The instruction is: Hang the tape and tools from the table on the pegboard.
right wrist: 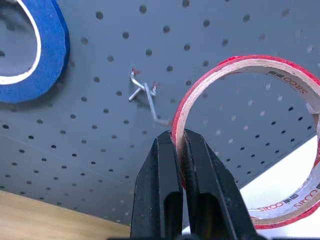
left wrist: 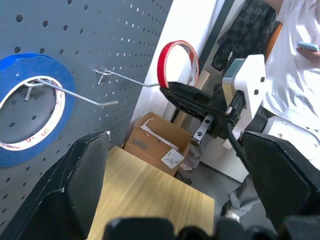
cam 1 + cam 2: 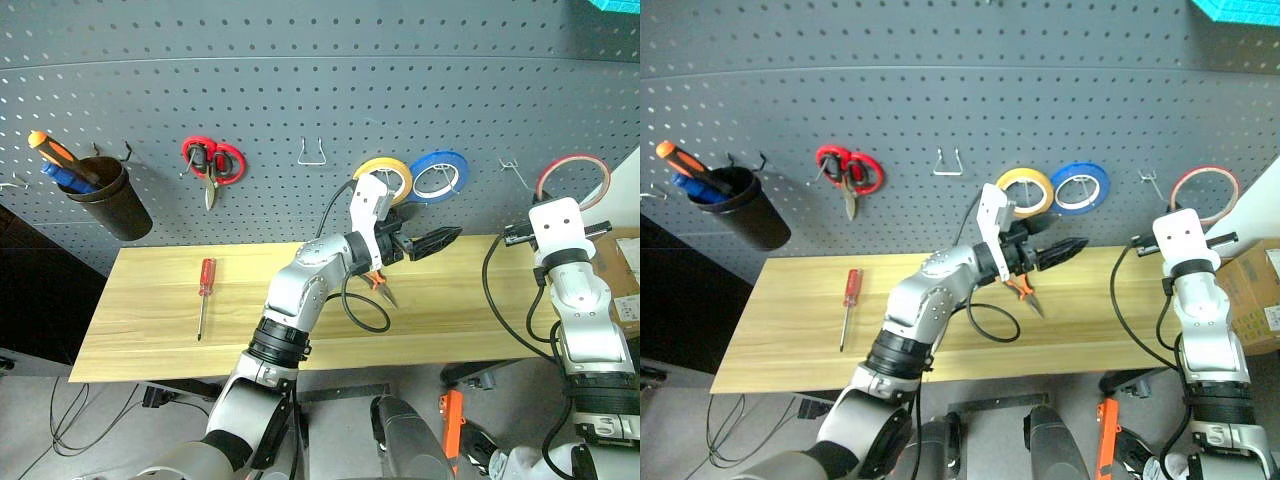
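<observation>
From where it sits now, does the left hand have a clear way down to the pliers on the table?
Probably yes. The left hand is open and holds nothing, and the pliers lie just beneath it on the table, with only its own cable looping nearby.

The pliers (image 3: 381,285) on the counter (image 3: 160,330) are mostly hidden behind the left arm, with just the orange handles and the tip showing below it. Part of the red tape (image 1: 250,140) is cut off by the right wrist view's edge, and its left rim is partly hidden between the fingers (image 1: 160,190). What stands in the black cup (image 3: 108,198) left of the red-handled scissors (image 3: 212,163) is partly hidden, the blue piece too small to tell.
</observation>
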Controlling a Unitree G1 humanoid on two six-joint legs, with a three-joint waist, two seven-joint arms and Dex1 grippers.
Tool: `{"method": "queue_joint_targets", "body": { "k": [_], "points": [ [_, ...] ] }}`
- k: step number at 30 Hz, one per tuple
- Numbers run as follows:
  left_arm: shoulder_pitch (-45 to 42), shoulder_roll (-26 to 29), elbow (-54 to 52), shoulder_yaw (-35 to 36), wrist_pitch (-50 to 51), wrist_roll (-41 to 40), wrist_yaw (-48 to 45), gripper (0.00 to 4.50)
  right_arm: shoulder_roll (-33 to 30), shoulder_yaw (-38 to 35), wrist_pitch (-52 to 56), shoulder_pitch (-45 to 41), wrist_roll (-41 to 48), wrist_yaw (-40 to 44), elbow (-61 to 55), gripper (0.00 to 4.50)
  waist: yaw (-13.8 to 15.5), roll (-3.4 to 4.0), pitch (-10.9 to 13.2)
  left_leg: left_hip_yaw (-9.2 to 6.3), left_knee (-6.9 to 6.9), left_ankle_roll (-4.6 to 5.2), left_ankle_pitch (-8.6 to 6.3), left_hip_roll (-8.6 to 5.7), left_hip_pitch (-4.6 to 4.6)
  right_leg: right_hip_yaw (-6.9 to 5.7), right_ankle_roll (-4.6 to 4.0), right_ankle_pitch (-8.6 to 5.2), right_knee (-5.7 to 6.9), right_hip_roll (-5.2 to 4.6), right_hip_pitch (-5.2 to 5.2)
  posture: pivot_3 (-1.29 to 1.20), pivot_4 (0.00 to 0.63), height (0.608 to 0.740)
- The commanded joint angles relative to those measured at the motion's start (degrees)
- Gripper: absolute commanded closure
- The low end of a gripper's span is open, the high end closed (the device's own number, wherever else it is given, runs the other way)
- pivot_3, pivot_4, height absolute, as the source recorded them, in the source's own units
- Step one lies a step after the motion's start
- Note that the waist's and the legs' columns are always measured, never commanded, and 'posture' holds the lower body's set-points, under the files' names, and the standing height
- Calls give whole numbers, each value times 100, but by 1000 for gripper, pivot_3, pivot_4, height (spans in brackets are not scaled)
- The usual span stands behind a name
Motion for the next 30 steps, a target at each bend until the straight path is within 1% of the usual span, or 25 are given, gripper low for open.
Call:
{"method": "queue_joint_targets", "body": {
  "k": [1,6,12,18,24,27,30],
  "points": [
    [-38,-37,-240,-10,-64,-26,8,0,29,-59,-154,-17,12,-42,-222,4488,-1,1,-1,0,2,0,0,0,0,1,1,1,1,0,0,-100,155,740],
    [-52,-54,-242,-29,-58,-16,24,0,126,-37,-160,48,19,-26,-299,4488,0,6,-8,0,8,1,1,0,1,2,5,4,5,0,1,-104,153,740],
    [-118,-53,-183,-14,-73,-14,22,0,271,-32,-269,28,305,235,-336,4488,-3,34,-41,1,9,1,1,0,1,4,6,5,6,1,2,-104,154,740],
    [-95,-47,-236,-22,-39,-24,28,0,287,-72,-208,67,214,133,-434,4488,-2,40,-46,1,13,2,2,0,3,5,6,5,11,1,3,-101,154,740],
    [-66,-19,-273,-3,-19,-33,35,0,294,-181,-14,319,125,-14,-653,4488,3,42,-61,0,13,2,2,0,3,6,6,6,12,2,3,-98,153,740],
    [-65,-11,-279,5,-26,-38,32,0,370,-141,-33,449,259,99,-851,4488,2,41,-65,1,16,3,2,-1,3,8,7,6,14,2,3,-100,153,740],
    [-91,-18,-267,21,-21,-55,28,0,429,-55,-98,430,431,293,-786,4488,-15,42,-67,3,16,3,2,0,8,11,6,7,18,3,4,-100,154,740]
  ]
}}
